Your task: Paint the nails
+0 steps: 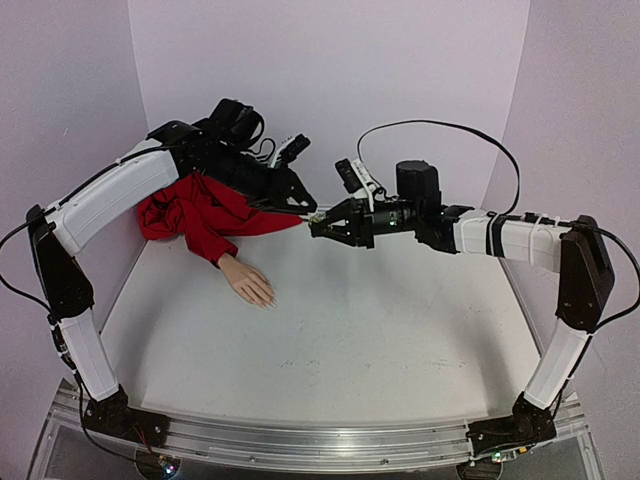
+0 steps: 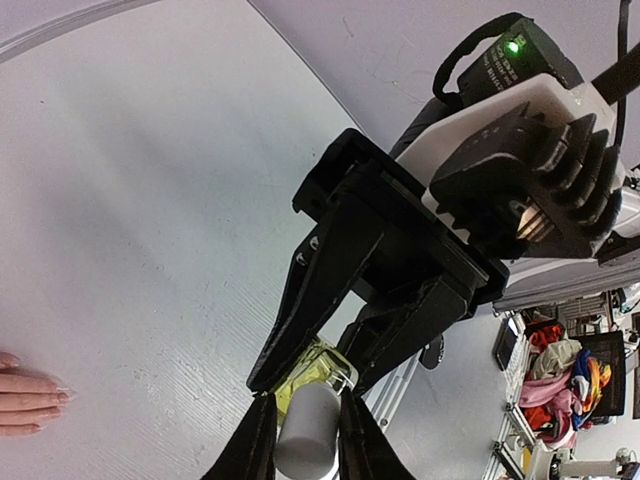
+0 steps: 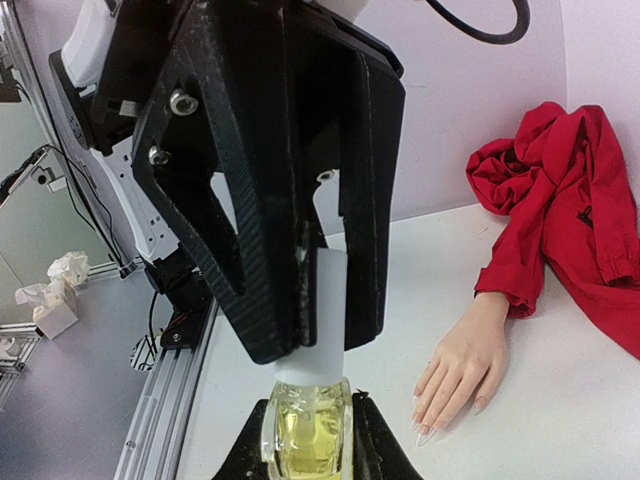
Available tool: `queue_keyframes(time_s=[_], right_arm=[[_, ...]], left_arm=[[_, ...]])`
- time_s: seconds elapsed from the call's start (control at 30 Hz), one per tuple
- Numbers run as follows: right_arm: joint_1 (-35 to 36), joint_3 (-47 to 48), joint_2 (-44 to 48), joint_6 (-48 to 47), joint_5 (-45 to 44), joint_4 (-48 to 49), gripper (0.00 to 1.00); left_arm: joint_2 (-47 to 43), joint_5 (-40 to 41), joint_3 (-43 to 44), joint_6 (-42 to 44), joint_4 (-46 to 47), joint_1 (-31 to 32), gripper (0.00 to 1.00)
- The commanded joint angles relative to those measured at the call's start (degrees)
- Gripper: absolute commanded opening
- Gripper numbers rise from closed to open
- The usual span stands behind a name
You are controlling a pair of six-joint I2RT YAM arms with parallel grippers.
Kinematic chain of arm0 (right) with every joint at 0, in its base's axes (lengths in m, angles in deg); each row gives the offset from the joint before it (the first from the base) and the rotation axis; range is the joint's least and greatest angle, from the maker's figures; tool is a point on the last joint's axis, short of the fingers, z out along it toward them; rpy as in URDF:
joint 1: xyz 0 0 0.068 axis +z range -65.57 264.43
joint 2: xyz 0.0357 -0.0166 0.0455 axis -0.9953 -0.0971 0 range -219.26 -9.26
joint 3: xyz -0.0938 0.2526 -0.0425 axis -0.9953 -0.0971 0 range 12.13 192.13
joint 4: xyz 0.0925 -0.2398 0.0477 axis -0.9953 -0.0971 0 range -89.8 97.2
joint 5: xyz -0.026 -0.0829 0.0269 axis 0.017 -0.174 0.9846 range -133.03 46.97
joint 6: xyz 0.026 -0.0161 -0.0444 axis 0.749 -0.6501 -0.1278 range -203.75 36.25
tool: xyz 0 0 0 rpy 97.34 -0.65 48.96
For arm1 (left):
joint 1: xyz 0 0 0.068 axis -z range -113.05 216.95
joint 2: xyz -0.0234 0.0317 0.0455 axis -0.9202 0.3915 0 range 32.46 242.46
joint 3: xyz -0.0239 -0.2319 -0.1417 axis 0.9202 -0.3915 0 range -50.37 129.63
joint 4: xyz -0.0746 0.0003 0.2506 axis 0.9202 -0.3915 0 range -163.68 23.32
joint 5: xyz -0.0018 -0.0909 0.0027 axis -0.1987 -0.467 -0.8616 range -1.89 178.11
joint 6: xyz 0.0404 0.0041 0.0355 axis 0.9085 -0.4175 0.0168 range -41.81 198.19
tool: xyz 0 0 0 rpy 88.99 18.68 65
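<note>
A small yellowish bottle (image 3: 305, 445) with a white cap (image 3: 320, 310) is held in the air between both grippers. My left gripper (image 2: 305, 435) is shut on the cap (image 2: 308, 430). My right gripper (image 3: 307, 425) is shut on the bottle's glass body (image 2: 318, 368). In the top view the two grippers meet at the back middle, left (image 1: 303, 208) and right (image 1: 322, 229). The pale mannequin hand (image 1: 248, 282) lies flat on the table, left of the bottle, with a red sleeve (image 1: 200, 220). Its long pale nails (image 3: 428, 428) point toward the near edge; the fingertips also show in the left wrist view (image 2: 35, 396).
The white table (image 1: 380, 320) is walled by pale lilac panels at back and sides. A metal rail (image 1: 320, 440) runs along the near edge by the arm bases. The red fabric (image 3: 560, 200) bunches toward the back left corner.
</note>
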Motion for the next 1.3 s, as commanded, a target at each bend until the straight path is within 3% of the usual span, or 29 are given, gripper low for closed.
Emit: queue_keyframes(time_s=[0.0, 0.53, 1.27], right_arm=[[0.5, 2.4, 1.4, -0.9, 0.6, 2.6, 0.0], [0.5, 1.3, 1.6, -2.2, -0.9, 2.7, 0.0], [0.5, 1.1, 1.9, -2.2, -1.5, 3.1, 0.0]], left_arm=[[-3.0, -1.0, 1.4, 1.0, 0.8, -0.3, 0.19], [-4.6, 1.4, 1.1, 1.6, -0.1, -0.7, 0.03], [-6.2, 2.1, 0.0, 1.9, -0.1, -1.2, 0.0]])
